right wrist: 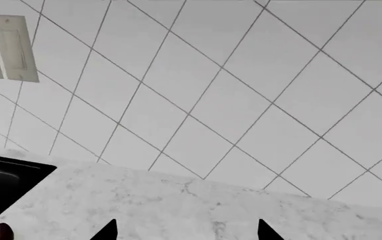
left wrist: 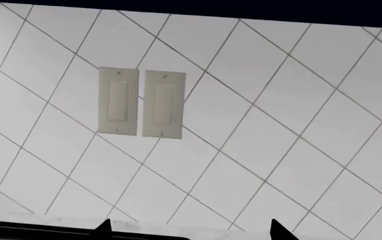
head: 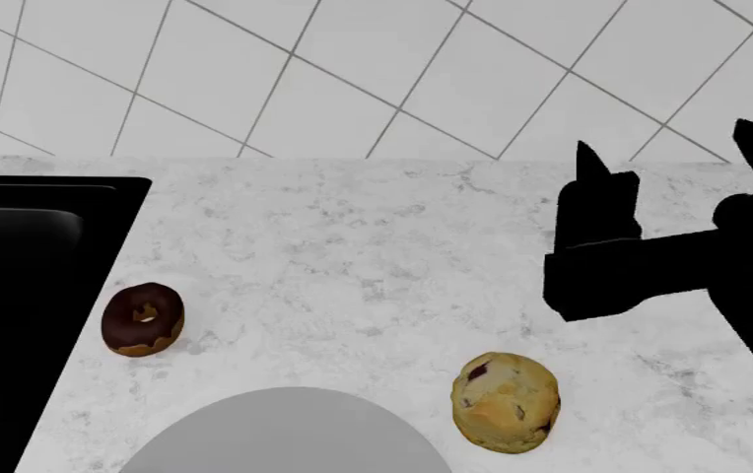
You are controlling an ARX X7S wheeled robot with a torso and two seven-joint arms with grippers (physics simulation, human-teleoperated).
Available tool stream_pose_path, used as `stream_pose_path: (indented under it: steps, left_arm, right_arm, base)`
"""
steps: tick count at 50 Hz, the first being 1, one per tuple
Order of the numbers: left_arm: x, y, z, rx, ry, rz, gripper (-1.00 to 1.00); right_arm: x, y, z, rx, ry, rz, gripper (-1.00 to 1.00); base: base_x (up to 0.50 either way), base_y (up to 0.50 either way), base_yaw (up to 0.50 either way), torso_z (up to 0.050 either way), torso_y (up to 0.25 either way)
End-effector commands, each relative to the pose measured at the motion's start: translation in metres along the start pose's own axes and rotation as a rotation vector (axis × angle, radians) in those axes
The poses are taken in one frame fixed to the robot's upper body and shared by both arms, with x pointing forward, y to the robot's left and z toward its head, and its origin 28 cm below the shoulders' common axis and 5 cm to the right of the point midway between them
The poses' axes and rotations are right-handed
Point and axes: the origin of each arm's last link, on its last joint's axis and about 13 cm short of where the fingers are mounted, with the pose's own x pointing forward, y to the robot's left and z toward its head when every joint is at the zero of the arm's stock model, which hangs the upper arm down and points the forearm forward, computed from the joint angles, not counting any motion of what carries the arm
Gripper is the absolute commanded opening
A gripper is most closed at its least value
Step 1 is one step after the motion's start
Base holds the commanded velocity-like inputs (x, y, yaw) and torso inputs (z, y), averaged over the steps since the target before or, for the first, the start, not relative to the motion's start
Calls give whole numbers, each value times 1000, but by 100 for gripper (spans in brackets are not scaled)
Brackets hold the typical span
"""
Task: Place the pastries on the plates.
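On the white marbled countertop (head: pixel 376 256) lie the pastries: the chocolate donut (head: pixel 143 318) close to the black sink (head: pixel 22 286) at the left, and the yellow muffin (head: pixel 506 401) with dark spots toward the near right. Between them, at the near edge, the light grey plate (head: pixel 285 439) shows only partly, and it touches neither pastry. Behind the counter stands a wall of white diagonal tiles (head: pixel 390 69), and the left wrist view shows two pale switch plates (left wrist: pixel 141 102) on it. The middle of the counter, between donut and muffin, is free. The right gripper (head: pixel 596 197) hangs above the right part of the counter, behind the muffin and apart from it, pointing toward the wall. Its fingertips (right wrist: pixel 266 231) stand wide apart with nothing between them. The left gripper (left wrist: pixel 191 231) also has its tips spread and holds nothing; it faces the tiled wall.
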Motion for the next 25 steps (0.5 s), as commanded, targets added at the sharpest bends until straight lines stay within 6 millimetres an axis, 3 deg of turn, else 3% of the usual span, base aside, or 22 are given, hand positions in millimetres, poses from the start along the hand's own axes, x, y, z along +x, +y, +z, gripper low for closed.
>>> stream_pose_path:
  steps: [1, 5, 14, 25]
  left_arm:
    - [8, -4, -10, -14, -5, -15, 100]
    - [8, -4, -10, -13, 1, -21, 100]
    - [2, -2, -2, -7, 4, -22, 100]
    - [-3, -3, -2, -6, 8, -15, 100]
  right_arm:
    - [5, -24, 13, 6, 221, 158, 100]
    - [8, -30, 6, 11, 261, 158, 100]
    - [-2, -23, 1, -33, 341, 212, 100]
    - [3, -20, -11, -50, 404, 244, 100]
  base:
    - [0, 0, 0, 0, 0]
    - [0, 0, 0, 0, 0]
    - [0, 0, 0, 0, 0]
    - [0, 0, 0, 0, 0]
